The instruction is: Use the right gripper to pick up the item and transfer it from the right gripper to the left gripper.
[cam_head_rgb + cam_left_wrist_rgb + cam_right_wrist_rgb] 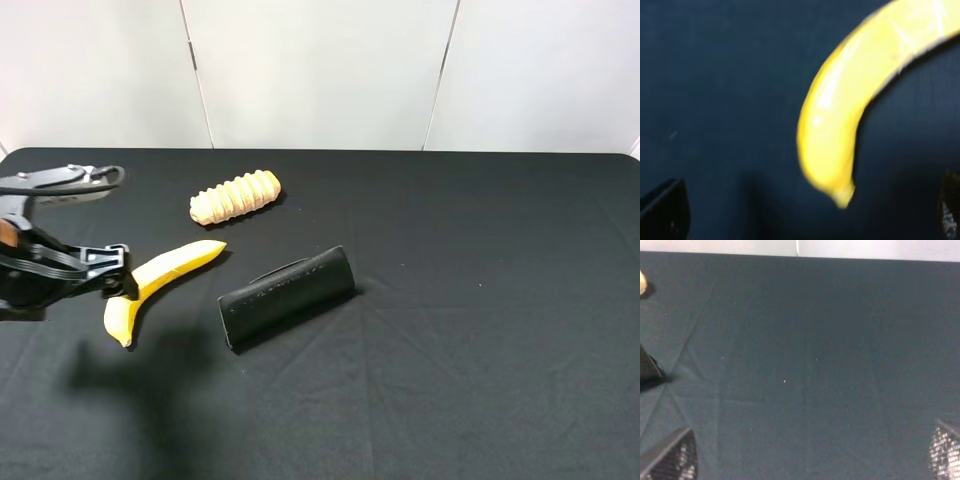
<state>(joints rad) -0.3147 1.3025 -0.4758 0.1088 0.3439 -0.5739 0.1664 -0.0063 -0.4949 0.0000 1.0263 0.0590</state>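
The yellow banana [165, 272] lies on the black cloth at the left, curved, one end towards the front. It shows in the left wrist view [840, 115], blurred. My left gripper [118, 276], on the arm with the orange sticker, hovers by the banana's front end, raised above the cloth. Its fingers are wide apart at the edges of the left wrist view [805, 212] and hold nothing. My right gripper [807, 460] is open and empty over bare cloth. The right arm does not show in the exterior high view.
A ridged tan wooden roller [236, 196] lies behind the banana. A black oblong pouch [287, 296] lies to the banana's right, and its corner [647, 370] shows in the right wrist view. A white wall backs the table.
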